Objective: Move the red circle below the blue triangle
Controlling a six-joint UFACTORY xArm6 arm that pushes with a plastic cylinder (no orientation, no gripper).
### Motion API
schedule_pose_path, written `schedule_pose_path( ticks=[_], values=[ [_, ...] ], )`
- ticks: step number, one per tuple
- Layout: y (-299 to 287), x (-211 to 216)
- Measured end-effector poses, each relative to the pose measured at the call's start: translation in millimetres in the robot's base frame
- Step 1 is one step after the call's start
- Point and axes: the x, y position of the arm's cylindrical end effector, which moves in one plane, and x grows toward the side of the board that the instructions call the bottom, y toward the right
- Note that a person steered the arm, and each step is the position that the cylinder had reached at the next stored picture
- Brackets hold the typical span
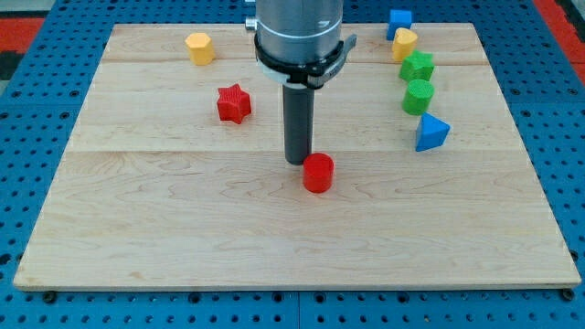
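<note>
Camera view is showing the rod's tip sitting right against the upper-left edge of the red circle, near the middle of the desk. There's no hand on this rig, just the bare rod, so nothing is opening, closing or holding anything. The blue triangle is lying well off toward the view's right, a bit higher than the circle, under a column of green circle, green star, a yellow block and a blue block. The red star and yellow hexagon are sitting out of the way on the left. Looks like the push is just getting going. Next it's needing a long shove rightward, maybe slightly down, staying behind the circle so it isn't slipping off sideways or bumping the triangle.
</note>
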Motion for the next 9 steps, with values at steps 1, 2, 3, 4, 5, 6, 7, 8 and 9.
schedule_pose_path(
  ticks=[1, 2, 3, 4, 5, 6, 7, 8, 9],
  values=[
    [-5, 19],
    [11, 26],
    [0, 52],
    [47, 45],
    [64, 26],
    [62, 28],
    [50, 14],
    [54, 4],
    [99, 4]
  ],
)
